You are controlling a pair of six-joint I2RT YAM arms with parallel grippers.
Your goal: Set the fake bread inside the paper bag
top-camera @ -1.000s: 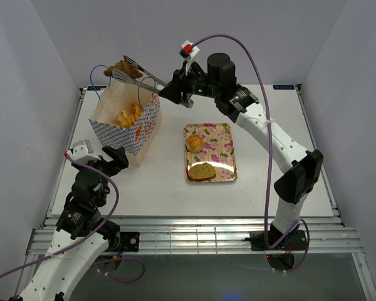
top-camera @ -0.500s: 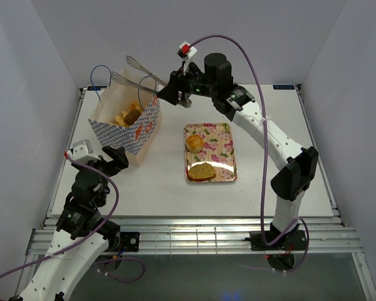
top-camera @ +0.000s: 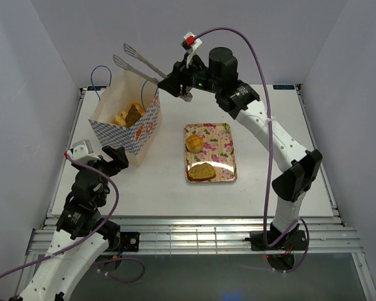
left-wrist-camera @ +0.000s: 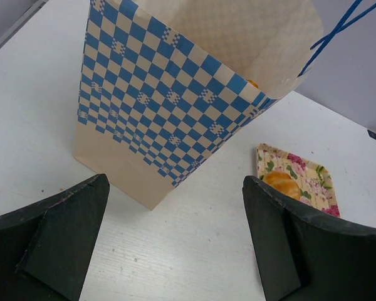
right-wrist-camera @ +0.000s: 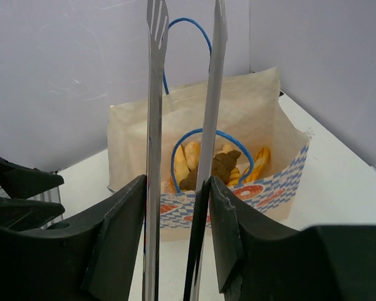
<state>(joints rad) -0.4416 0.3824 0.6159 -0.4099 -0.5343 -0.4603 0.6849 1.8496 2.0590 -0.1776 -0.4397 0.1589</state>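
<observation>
Steel tongs, two thin flat arms ending in slotted paddles, are clamped between the black fingers of the right gripper. The paddles stand apart with nothing between them, raised high over the bag.

Bag: upright tan paper with a matte inner face, blue-and-white checked sides and orange-red marks on the front. It has two thin blue cord loops, and the mouth gapes open.

Bread lies inside the bag: several glossy golden long pieces, too overlapped for an exact count, plus one dark brown piece.

Tray: rectangular, floral print, shiny, flat on the white table. It carries two pieces, one round bun and one flat slice, which lie apart from each other.

Left gripper: jaws spread wide and holding nothing, raised above the table near the bag's near checked side and not touching it.

Room: the bag stands toward the far-left corner, near the left wall. The tray sits mid-table, apart from the bag with bare table between them. Open tabletop lies right of the tray and along the near edge.
</observation>
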